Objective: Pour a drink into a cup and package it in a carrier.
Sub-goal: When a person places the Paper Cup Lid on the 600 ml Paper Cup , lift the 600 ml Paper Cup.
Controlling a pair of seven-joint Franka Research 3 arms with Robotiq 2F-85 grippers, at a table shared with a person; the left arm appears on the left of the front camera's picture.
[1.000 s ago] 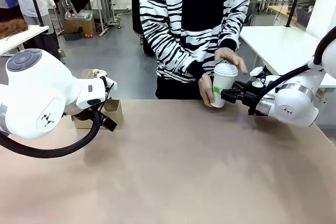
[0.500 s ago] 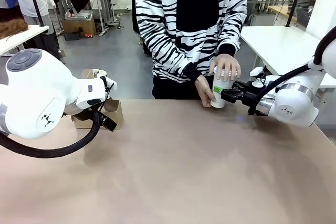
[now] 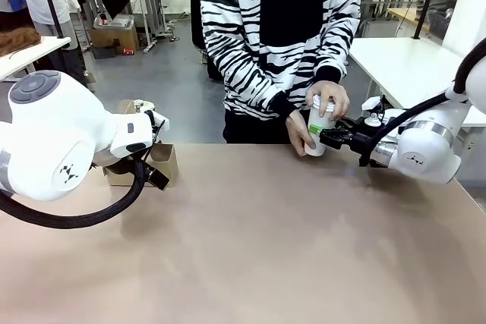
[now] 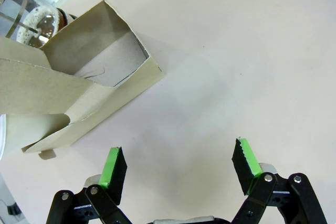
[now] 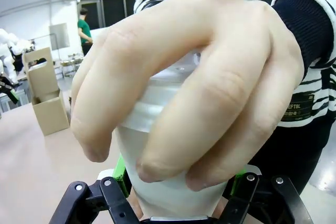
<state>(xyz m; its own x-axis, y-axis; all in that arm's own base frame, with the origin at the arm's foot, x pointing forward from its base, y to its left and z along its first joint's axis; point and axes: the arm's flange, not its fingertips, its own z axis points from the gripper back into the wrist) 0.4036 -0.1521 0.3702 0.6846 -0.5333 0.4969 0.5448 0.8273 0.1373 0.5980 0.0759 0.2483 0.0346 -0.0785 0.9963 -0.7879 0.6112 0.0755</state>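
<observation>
The desk (image 3: 258,256) is a plain pinkish tan. The carrier (image 3: 162,162), far left, is unprinted brown cardboard. The cup (image 5: 173,195) is white, and so is its lid. Both arms are glossy white – the left arm (image 3: 53,138) with a grey round cap, the right arm (image 3: 425,153) plain – and each trails a black cable (image 3: 91,218). The left hand (image 4: 181,163) is black with bright green pads (image 4: 111,163); the right hand (image 3: 323,136) shows the same black and green. The person's sweater (image 3: 243,43) is zebra-striped in black and white, with a solid black panel down the front and black cuffs. Beyond the desk the floor (image 3: 152,89) is grey, and a second desk (image 3: 402,66) far right is white.
</observation>
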